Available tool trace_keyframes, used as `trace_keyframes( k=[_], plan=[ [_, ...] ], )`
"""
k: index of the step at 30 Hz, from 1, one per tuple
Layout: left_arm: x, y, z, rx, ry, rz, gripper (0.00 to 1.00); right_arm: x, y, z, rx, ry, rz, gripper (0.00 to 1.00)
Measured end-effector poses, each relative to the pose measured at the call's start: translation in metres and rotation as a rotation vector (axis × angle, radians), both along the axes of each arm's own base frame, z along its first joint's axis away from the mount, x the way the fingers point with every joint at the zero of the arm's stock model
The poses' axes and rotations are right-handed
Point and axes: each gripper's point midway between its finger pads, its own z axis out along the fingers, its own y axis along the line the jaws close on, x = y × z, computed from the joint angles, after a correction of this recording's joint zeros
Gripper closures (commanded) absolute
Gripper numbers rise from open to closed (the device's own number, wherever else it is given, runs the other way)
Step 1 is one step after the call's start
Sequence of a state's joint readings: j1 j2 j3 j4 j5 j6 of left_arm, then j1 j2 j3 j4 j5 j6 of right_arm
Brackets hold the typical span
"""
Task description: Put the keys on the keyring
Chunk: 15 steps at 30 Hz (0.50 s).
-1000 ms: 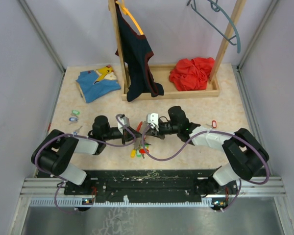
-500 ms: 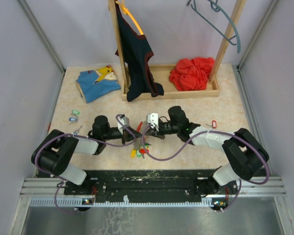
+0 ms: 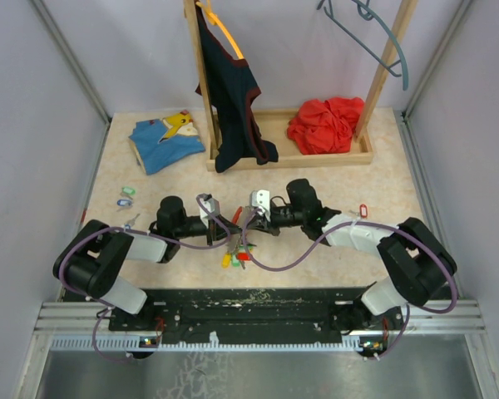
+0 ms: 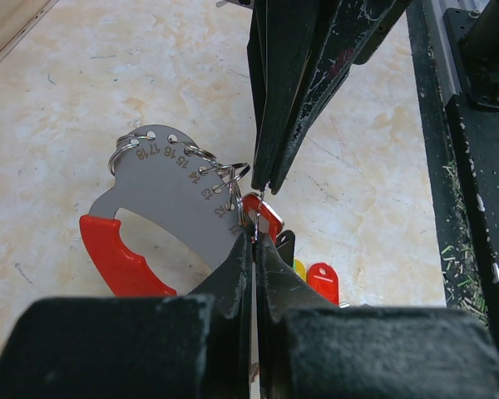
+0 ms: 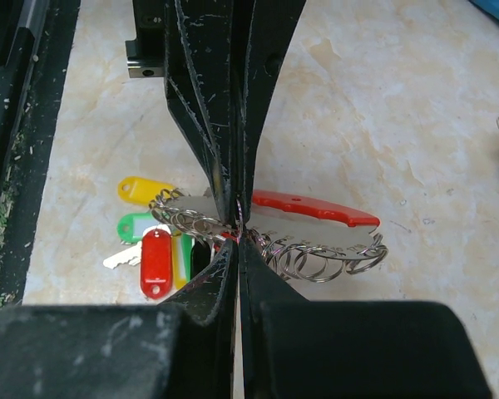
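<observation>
Silver keys (image 5: 155, 262) with red, yellow and green tags lie bunched on the worktop (image 5: 382, 100), near its front middle. They sit directly under the two meeting grippers, beside a silver sizing plate (image 4: 162, 187) that has a red grip and is strung with keyrings (image 5: 320, 264). The left gripper (image 4: 254, 239) and right gripper (image 5: 235, 241) are both pinched fully closed, tip to tip at the rings. What each nips is the thin wire of a keyring. More tagged keys (image 3: 125, 196) lie at the far left.
</observation>
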<state>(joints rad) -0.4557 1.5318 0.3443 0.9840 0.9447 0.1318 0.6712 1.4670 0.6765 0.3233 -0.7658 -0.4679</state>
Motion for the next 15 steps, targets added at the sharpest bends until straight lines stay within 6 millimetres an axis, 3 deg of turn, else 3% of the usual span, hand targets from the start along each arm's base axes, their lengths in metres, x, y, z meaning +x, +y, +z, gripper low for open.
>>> trace_keyframes(
  k=[15],
  plan=[
    [-0.0016,0.0013,-0.0007,-0.002,0.001,-0.004,1.0,0.0041,0.0037,-0.003,-0.01,0.035,-0.002,1.0]
  ],
)
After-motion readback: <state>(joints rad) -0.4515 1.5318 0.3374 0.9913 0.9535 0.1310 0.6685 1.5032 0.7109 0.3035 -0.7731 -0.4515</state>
